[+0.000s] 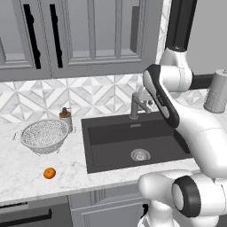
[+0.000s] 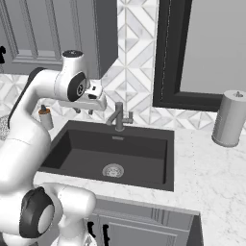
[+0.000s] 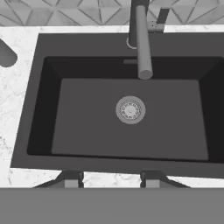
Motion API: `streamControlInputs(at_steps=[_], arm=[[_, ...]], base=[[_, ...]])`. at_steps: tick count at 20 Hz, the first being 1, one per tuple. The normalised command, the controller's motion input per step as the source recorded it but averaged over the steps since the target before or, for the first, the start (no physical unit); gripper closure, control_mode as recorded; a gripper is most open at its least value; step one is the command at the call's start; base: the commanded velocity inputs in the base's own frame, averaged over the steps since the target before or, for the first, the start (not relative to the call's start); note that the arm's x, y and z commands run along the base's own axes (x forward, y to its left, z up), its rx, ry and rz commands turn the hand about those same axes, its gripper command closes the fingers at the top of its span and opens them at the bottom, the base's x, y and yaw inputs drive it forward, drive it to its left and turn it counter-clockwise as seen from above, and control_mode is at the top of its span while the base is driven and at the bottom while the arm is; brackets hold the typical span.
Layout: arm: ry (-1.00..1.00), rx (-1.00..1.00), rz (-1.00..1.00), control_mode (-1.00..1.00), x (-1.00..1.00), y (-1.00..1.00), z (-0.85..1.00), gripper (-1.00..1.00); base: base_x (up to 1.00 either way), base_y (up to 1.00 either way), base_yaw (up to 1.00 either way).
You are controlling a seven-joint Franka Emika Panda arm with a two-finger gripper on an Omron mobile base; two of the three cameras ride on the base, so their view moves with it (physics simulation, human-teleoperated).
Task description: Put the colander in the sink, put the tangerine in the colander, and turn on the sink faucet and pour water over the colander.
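The silver mesh colander (image 1: pixel 44 136) stands on the white counter left of the sink (image 1: pixel 106 146). In front of the colander, near the counter's edge, lies the small orange tangerine (image 1: pixel 49 173). The dark sink (image 3: pixel 41 105) holds nothing; its round drain (image 3: pixel 130 109) shows in the middle. The grey sink faucet (image 1: pixel 138 104) rises at the sink's back rim, its spout (image 3: pixel 142 48) reaching over the basin. My gripper (image 2: pixel 83 111) hangs high near the sink's front edge, left of the faucet (image 2: pixel 119 116). The gripper (image 3: pixel 110 179) is open, nothing between its fingertips (image 3: pixel 70 179).
A small soap pump bottle (image 1: pixel 66 117) stands between the colander and the sink. A grey cylindrical canister (image 2: pixel 230 117) stands on the counter right of the sink. Grey wall cabinets (image 1: pixel 88 35) hang above the tiled backsplash.
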Motion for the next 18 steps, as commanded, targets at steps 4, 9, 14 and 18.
streamControlInputs(at_steps=[4, 9, 14, 18], arm=[[-0.07, 0.02, 0.00, -1.00, -0.27, 0.05, 0.00, -1.00], [-0.10, 0.00, 0.00, -1.00, -0.51, 0.58, -0.07, -1.00], [0.00, 0.00, -0.19, -1.00, -0.25, 0.86, -0.09, -1.00], [0.00, 0.04, -0.39, -1.00, -0.04, 0.79, -0.14, -1.00]], base=[[0.00, 0.00, 0.00], [0.00, 0.00, 0.00], [0.00, 0.00, 0.00], [0.00, 0.00, 0.00]])
